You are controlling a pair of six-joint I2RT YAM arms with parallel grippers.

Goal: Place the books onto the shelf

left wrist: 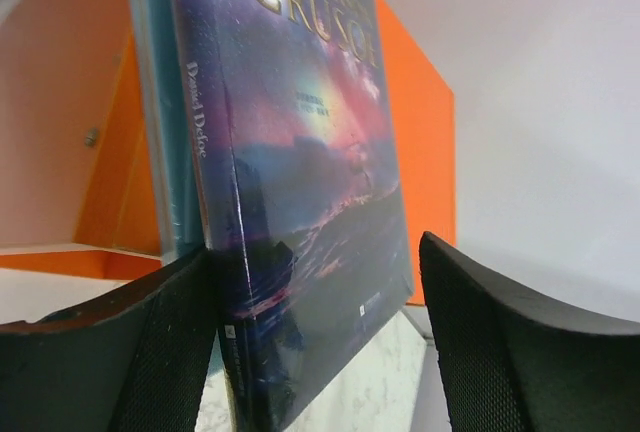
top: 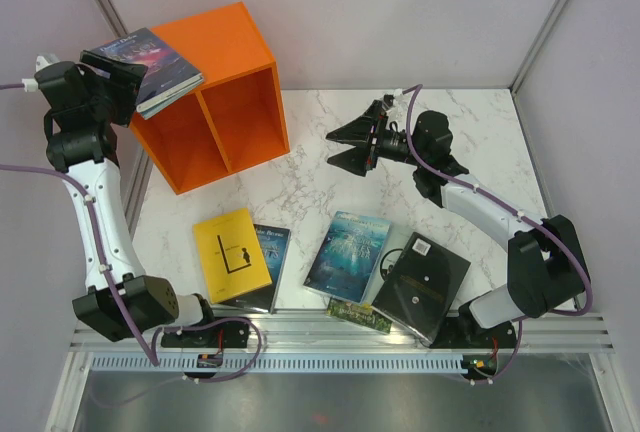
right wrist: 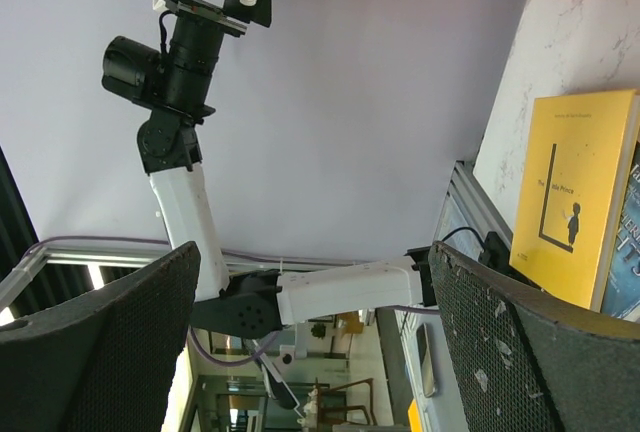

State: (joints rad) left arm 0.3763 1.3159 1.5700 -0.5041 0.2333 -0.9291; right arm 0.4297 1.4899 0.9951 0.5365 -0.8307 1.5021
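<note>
**A:** Nearest row, bench (top: 320, 187), front edge?

**B:** Five books, all lying flat.
- Black book (top: 425, 287) with a barcode sticker, on the right, overlapping a green-gold book (top: 358, 314).
- Light blue book (top: 347, 250) just beside them, towards the middle.
- Yellow book (top: 230, 252) on the left, lying on top of a dark blue book (top: 277, 244).
- Their long axes run roughly near to far, each slightly tilted.

**A:** Next item back?

**B:** Right gripper (top: 335, 149), over mid-bench. Its fingers are spread wide with nothing between them, and it points left. The light blue book lies just nearer than it, and the black book nearer again, towards that arm's base.

**A:** Far end?

**B:** Orange shelf (top: 225, 47), far left, two compartments split by a centre divider. A purple galaxy book (top: 145, 57) sits at the far-left corner of its top, over a teal-edged book (top: 178, 90). Both overhang that corner. Neither is in a compartment.

**A:** Left gripper (left wrist: 315, 282)?

**B:** At that corner, straddling the galaxy book with its fingers spread. One finger is at the spine and the other stands clear of the cover, so it isn't pinching the book.

**A:** Bearing for the next pick?

**B:** My judgement:
- The right arm is nearer the light blue and black books, which lie below and towards its base.
- The yellow book is closer to the left arm's base.
- The gripper would close across a book's short side, with the long axis pointing towards the shelf.
</note>
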